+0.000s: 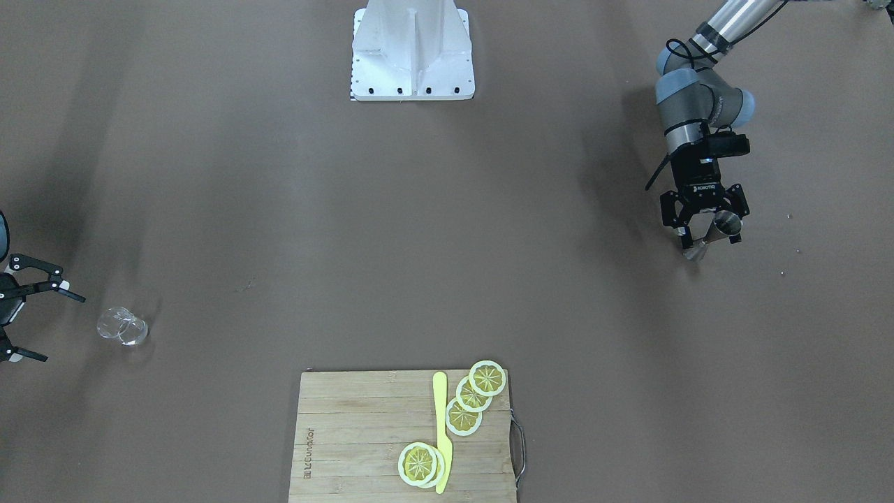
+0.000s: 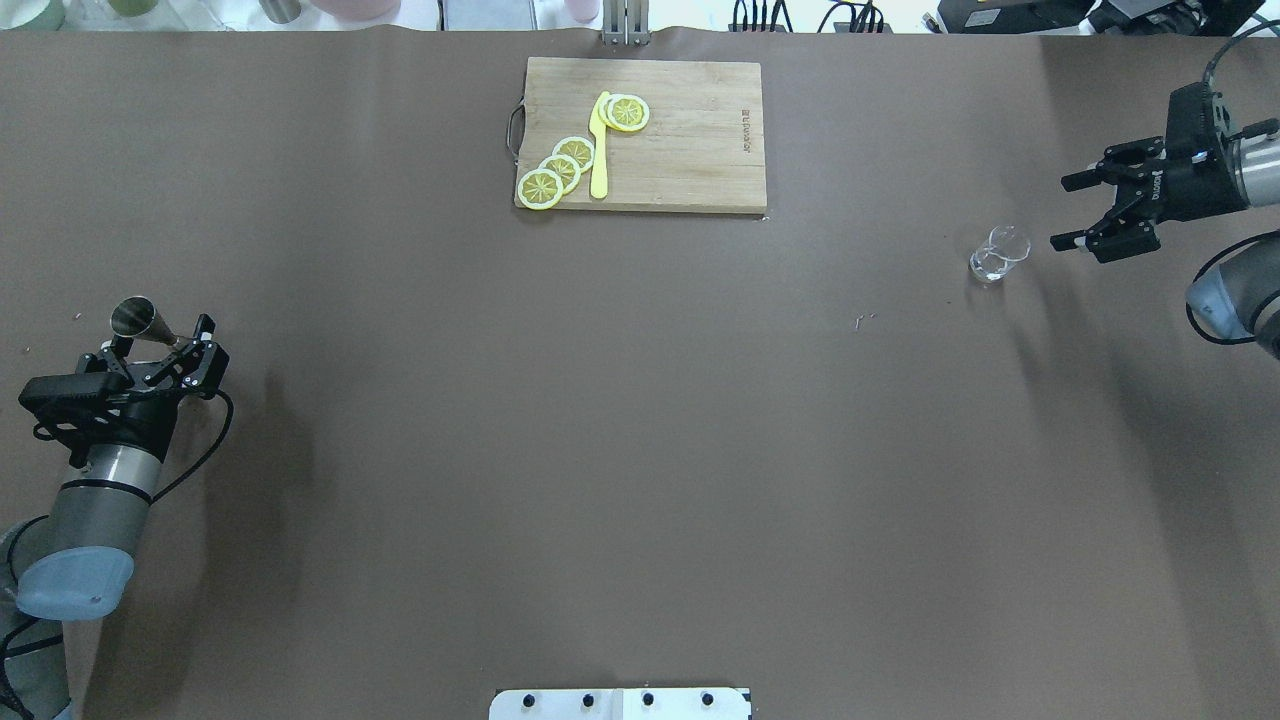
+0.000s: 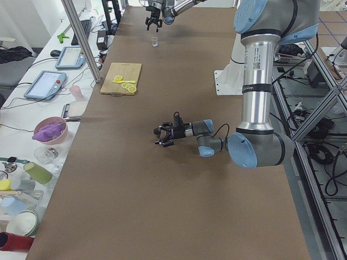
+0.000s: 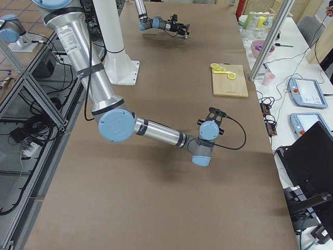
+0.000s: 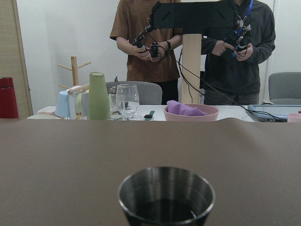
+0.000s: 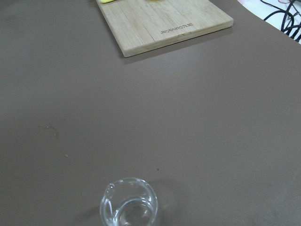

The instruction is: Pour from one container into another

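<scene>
Standing close to the edge of the surface (image 2: 640,450) on the robot's left, the steel jigger (image 1: 719,229) looks upright, with its wide mouth facing up and its narrow waist level with the left tool (image 1: 710,241). That tool lies low and roughly level, reaching toward the far edge. Its fingers (image 1: 735,237) are spread to either side of the jigger's waist with a gap on each side, so it is released, bracketing the jigger rather than squeezing it. The left wrist view looks straight across the jigger's round rim; the inside is dark, and whether anything is in it cannot be told. Well apart, some way in from the edge on the robot's right, the clear glass tumbler (image 2: 998,253) stands on its thick base. The right tool (image 2: 1060,213) is near it, on the side toward that edge, and clear of the glass. Its jaws are wide apart and grasp nothing, and the tumbler lies just ahead of the fingertips, not between them. A wooden cutting board (image 2: 690,140) lies at the middle of the far edge. It carries a yellow knife (image 2: 599,150) and several lemon slices (image 2: 560,168), some overlapping in a row toward the board's handle end. Two people stand beyond the surface in the left wrist view.
</scene>
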You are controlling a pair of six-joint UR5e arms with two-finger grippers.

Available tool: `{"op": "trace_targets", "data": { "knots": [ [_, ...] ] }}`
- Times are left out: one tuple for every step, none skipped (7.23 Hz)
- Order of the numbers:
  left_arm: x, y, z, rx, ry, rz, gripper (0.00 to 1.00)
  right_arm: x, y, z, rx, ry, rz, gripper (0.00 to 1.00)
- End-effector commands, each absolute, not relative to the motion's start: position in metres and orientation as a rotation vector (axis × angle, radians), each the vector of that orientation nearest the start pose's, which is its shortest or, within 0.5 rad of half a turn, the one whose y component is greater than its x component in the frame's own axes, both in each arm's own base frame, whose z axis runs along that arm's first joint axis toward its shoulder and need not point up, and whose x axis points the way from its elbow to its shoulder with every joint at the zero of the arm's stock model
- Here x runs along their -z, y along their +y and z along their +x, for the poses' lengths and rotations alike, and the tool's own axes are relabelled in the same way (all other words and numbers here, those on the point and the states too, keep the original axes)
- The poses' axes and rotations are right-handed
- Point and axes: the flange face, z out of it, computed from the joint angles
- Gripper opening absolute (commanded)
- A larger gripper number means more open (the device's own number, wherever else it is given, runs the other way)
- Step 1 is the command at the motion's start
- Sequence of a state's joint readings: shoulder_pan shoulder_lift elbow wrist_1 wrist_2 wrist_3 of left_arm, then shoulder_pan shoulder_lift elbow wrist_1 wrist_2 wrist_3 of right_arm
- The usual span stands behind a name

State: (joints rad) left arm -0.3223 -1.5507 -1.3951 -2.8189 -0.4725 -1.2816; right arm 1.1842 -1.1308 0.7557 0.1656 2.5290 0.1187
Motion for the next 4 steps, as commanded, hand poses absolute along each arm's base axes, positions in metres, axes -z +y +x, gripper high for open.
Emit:
{"op": "trace_targets", "data": {
  "knots": [
    [-0.601,-0.358,0.371,0.618,0.609,1.225,0.96,-0.606,-0.588,-0.208,0.968,-1.100,1.095,1.00],
    [-0.601,-0.358,0.371,0.618,0.609,1.225,0.96,-0.607,-0.586,-0.211,1.000,-1.091,1.114,1.00],
    [-0.601,-0.358,0.371,0.617,0.608,1.225,0.96,-0.613,-0.584,-0.210,1.017,-1.088,1.109,1.00],
    [-0.603,-0.358,0.371,0.616,0.606,1.225,0.76,-0.617,-0.588,-0.212,1.014,-1.086,1.098,1.00]
  ]
}}
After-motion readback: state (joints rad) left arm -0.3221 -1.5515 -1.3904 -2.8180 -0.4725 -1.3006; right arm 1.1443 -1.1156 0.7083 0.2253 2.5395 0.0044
